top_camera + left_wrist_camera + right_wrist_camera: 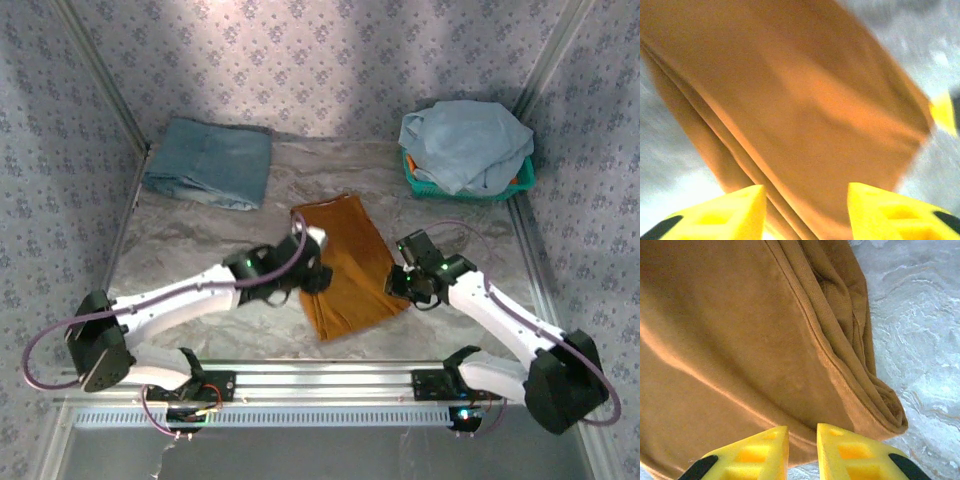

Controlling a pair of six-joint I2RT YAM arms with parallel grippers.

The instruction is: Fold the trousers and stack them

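A marbled grey table (200,250) between papered walls carries the trousers (345,265) at its middle, a rust-orange folded slab with the left gripper (305,255) at one long edge and the right gripper (405,272) at the other. The left wrist shows fingers (730,210) spread wide over soft layered cloth (limp and light, I judge; pinch every layer at a fold). The right wrist shows its fingers narrowed to a slit, holding nothing, beside the thick folded corner.
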